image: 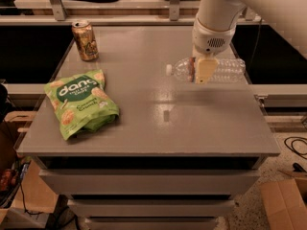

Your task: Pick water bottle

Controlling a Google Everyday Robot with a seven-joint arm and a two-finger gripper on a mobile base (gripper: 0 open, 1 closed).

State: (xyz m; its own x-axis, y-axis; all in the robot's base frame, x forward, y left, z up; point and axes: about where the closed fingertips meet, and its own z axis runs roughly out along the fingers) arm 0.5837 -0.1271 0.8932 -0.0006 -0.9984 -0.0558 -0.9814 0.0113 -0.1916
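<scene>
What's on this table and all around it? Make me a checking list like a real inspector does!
Surface: grey table, flat top with a can and a bag on it.
Job's things: water bottle, clear, held sideways with its white cap pointing left; the shadow under it suggests it is off the table.
Clutter: gold-brown can upright at the back left; green snack bag lying at the front left.
Grippers: gripper over the back right of the table, shut on the water bottle.
Cables: black cable on the floor at the right.
Surroundings: cardboard box on the floor, lower right.
</scene>
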